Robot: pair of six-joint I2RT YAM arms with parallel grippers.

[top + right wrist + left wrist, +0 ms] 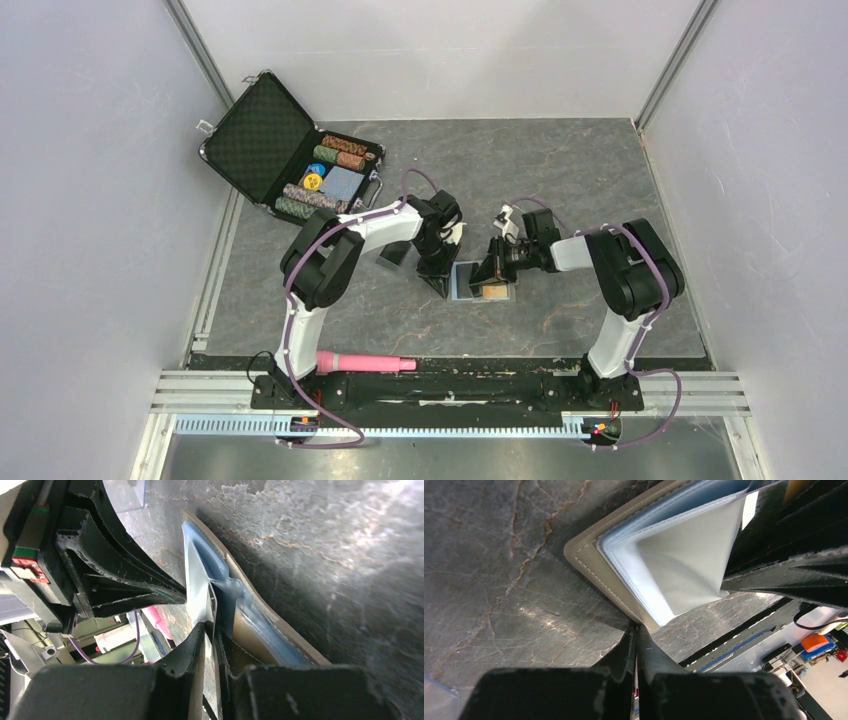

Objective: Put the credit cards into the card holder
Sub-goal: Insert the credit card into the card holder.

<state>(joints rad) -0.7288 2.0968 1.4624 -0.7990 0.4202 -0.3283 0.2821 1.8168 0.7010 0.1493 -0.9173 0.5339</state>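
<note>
Item: card holder (466, 284), open flat on table (600, 180) between both arms, light blue inside.
Left gripper (636, 637): pinched to a sliver, tips at holder's near edge, seemingly pinning it.
Right gripper (212, 632): narrow, nipped on clear pocket leaf (684, 560), lifting it.
Orange card (494, 291): on holder's right half; whether pocketed, not clear.
Step judged: pocket held open for loading.
Next: seating a card fully without losing the leaf.

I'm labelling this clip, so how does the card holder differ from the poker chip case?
The card holder is taupe with pale blue inside; the chip case is black. The holder is far smaller than the case. The holder lies at the centre; the case sits far left, lid raised. Both are open.
</note>
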